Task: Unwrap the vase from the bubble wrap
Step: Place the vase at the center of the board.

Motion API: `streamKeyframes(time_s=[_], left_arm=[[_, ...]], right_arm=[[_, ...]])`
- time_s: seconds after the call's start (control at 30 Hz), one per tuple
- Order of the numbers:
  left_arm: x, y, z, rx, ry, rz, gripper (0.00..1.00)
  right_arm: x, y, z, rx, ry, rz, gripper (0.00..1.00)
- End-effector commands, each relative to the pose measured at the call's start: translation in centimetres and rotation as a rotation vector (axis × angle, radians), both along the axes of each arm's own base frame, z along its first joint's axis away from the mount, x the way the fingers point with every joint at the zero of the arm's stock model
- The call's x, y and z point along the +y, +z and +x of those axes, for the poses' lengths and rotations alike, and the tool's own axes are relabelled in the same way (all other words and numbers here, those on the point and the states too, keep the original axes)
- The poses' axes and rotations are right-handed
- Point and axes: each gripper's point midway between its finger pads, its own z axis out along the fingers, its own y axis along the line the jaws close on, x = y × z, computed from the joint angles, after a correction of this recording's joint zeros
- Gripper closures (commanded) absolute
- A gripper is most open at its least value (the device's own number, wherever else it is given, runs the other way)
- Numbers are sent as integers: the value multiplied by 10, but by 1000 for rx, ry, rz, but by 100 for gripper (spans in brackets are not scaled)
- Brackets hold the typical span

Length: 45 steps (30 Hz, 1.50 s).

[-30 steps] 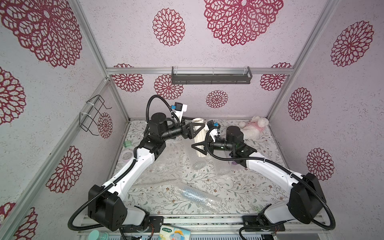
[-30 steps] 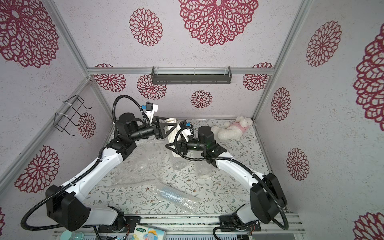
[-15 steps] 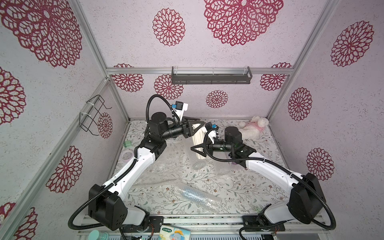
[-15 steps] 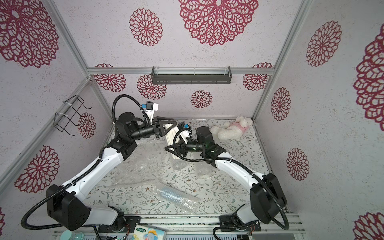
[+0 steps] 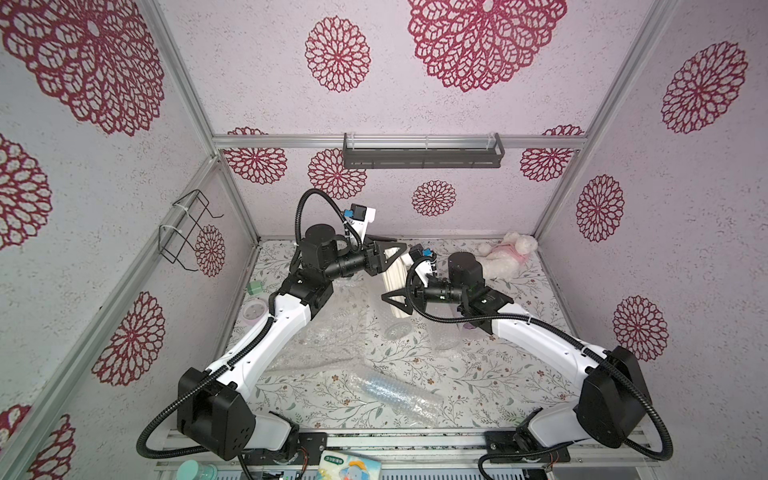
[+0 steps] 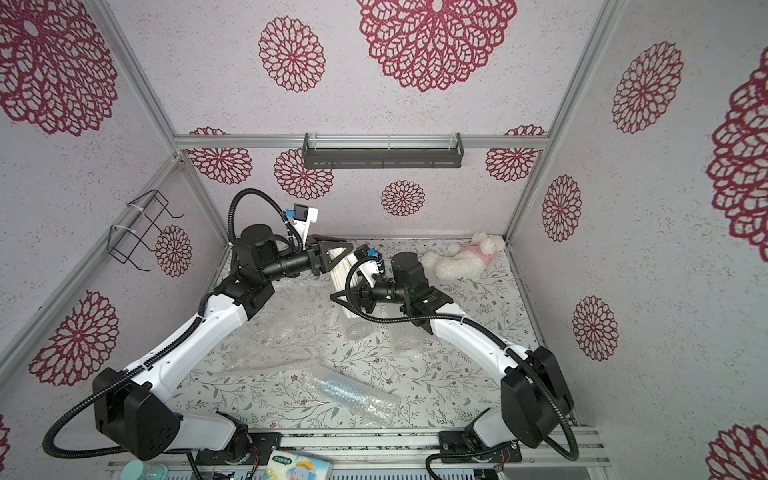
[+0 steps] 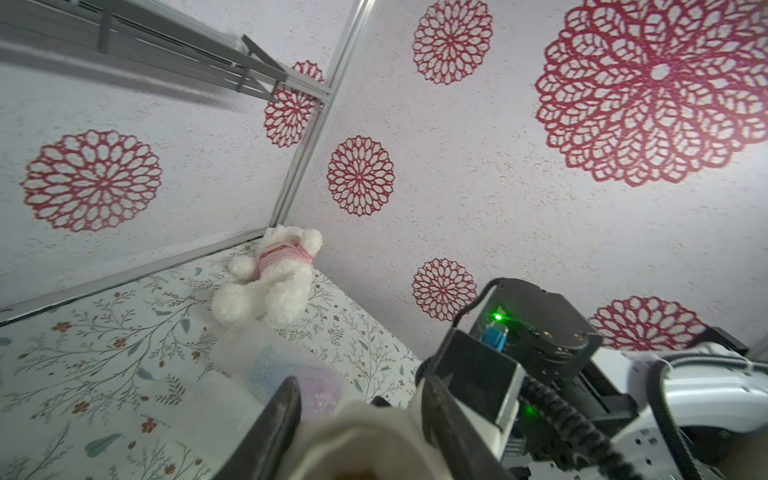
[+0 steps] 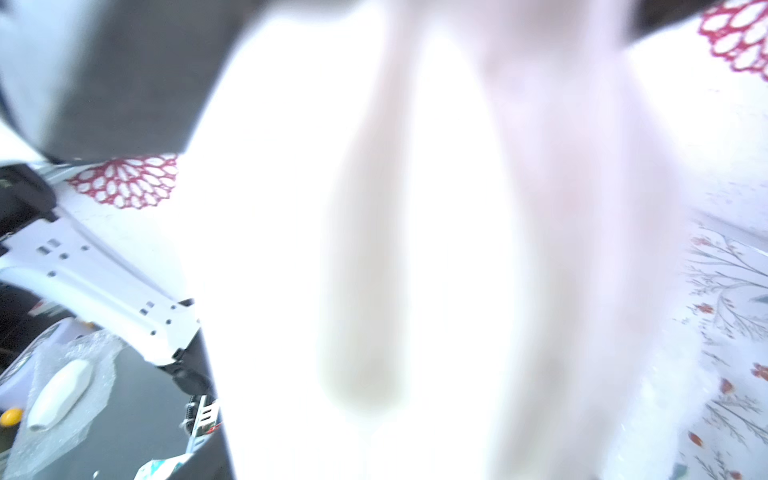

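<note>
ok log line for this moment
left gripper: shut on white vase, upper end | right gripper: around lower end, grip unclear | bubble wrap: loose on table

No readable text, brand, number or sign on the walls, the arms or the table. On the colourful packet (image 5: 350,466) (image 6: 297,466) at the front edge, in both top views, a small green label (image 5: 332,459) with pale marks, too small to make out. Nothing legible in either wrist view.
</note>
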Motion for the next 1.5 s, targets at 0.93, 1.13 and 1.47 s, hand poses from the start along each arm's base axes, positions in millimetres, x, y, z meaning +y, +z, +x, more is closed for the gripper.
streamKeyframes(time_s=[0.93,1.13,1.47], left_arm=[[120,-59,164,-228,1018,390,75],[108,-75,174,-234,996,348,74],[75,-74,107,-249,873,302,74]], right_arm=[[-123,2,29,-243,-677,-27,18],[-122,-8,31,-236,-678,-38,18],[-123,-14,39,-227,-713,-8,18]])
